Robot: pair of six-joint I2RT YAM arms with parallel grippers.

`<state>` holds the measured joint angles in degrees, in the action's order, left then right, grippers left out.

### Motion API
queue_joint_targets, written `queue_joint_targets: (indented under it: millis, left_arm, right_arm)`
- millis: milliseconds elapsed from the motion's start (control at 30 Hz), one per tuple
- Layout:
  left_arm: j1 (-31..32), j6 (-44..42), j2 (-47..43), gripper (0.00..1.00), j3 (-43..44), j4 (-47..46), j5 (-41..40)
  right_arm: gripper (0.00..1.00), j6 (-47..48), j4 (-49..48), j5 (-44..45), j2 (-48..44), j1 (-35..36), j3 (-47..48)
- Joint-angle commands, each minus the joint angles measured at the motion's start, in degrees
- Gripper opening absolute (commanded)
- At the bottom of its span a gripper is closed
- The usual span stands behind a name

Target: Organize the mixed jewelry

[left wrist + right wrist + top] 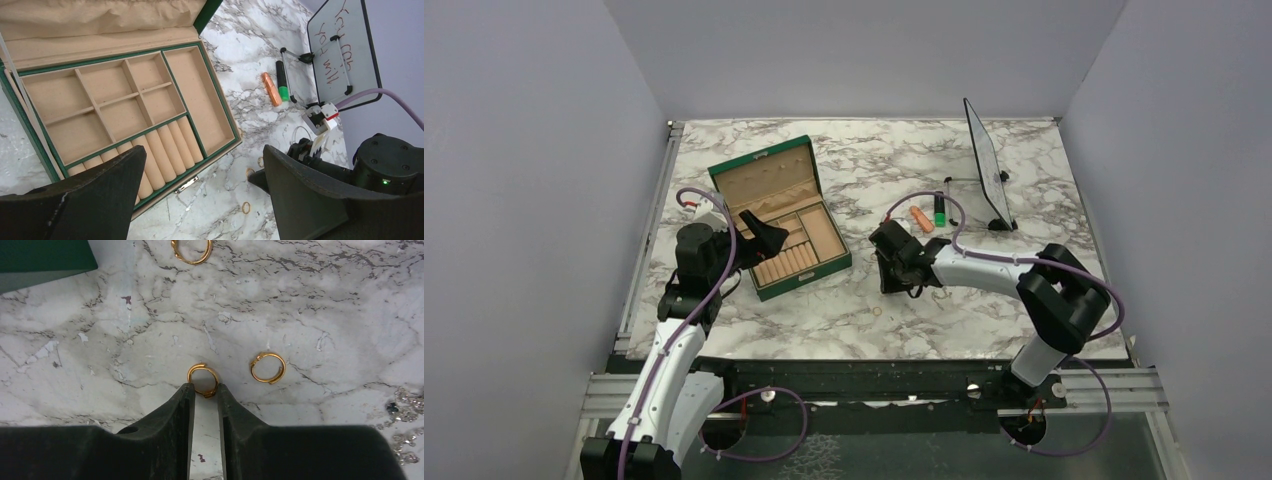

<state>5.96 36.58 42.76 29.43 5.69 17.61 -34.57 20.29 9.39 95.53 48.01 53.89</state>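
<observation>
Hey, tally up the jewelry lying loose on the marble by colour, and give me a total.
Gold rings: 4
Silvery chain, partly cut off at the frame edge: 1
Total: 5

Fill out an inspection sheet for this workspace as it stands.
Surface: marble-patterned table, scuffed in spots.
Job's things: green box open, compartments empty; one gold ring at the right fingertips, second ring beside it, two more rings farther off; silvery chain at the view's edge.
Clutter: orange cylinder, green-and-black marker, small whiteboard on stand.
Grippers: left gripper open over the box; right gripper, jaws narrow at the ring, grip unclear.
Cables: purple cables along both arms.
Surroundings: plain grey walls.
</observation>
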Motion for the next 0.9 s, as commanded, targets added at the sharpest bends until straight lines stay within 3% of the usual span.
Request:
queue_joint_targets:
  millis: [0,167,400,667,867]
  left_arm:
    - [-0.14,0.34,0.2,0.88,-0.1,-1.25,1.58]
    - [-0.15,0.49,1.26,0.88,-0.18,-1.22,4.1]
    - [1.13,0.07,5.19,0.88,0.13,-3.54,13.59]
    - [12.16,4.01,9.14,0.88,-2.85,-12.84,13.55]
    - [19.93,6.26,16.65,0.65,-6.93,-23.61,9.61]
  right_arm:
    - [0.25,-0.5,1.53,-1.21,1.85,0.48,1.33]
    - [0.14,-0.59,1.5,-0.26,0.73,0.51,0.84]
    - [0.12,0.1,-3.26,0.6,-3.17,0.47,-1.65]
    - [0.12,1.92,-13.9,-6.43,-10.85,0.5,-6.96]
    - [0.11,-0.2,-19.7,-16.78,-13.78,0.46,-8.84]
